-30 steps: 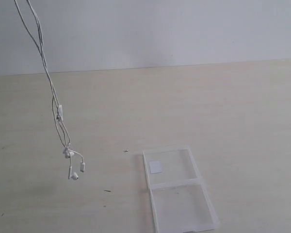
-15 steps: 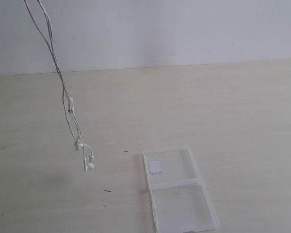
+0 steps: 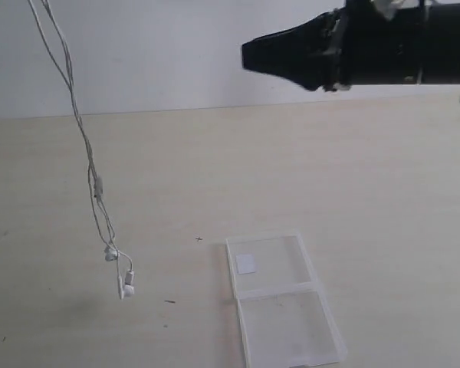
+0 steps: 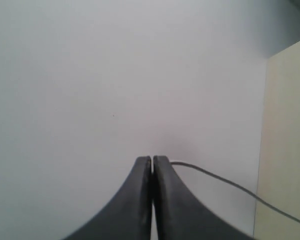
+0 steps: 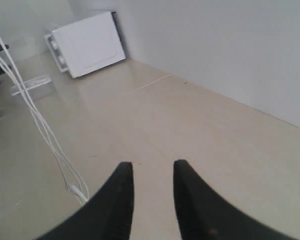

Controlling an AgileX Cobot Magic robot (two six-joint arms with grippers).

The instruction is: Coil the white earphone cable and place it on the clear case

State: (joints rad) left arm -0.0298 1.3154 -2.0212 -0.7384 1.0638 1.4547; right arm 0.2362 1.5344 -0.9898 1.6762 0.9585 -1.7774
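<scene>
The white earphone cable [image 3: 84,142] hangs from above the top left of the exterior view. Its inline remote [image 3: 98,186] sits partway down, and the two earbuds [image 3: 126,285] dangle just above the table, left of the clear case. My left gripper [image 4: 152,159] is shut on the cable, a strand of which [image 4: 215,177] trails out beside its fingers. The clear case [image 3: 287,326] lies open and flat at the front, with a white sticker [image 3: 246,264] on its far half. My right gripper [image 3: 247,55] is high at the top right, open and empty [image 5: 152,167], facing the cable [image 5: 37,120].
A white box-like appliance [image 5: 87,45] stands against the wall beyond the hanging cable, with a small pale flat object [image 5: 32,84] in front of it. The light wooden table [image 3: 368,192] ends at a white wall behind.
The hanging cable swung right, then back left, and its earbuds now hang lower. My right arm has come into the exterior view at the top right.
</scene>
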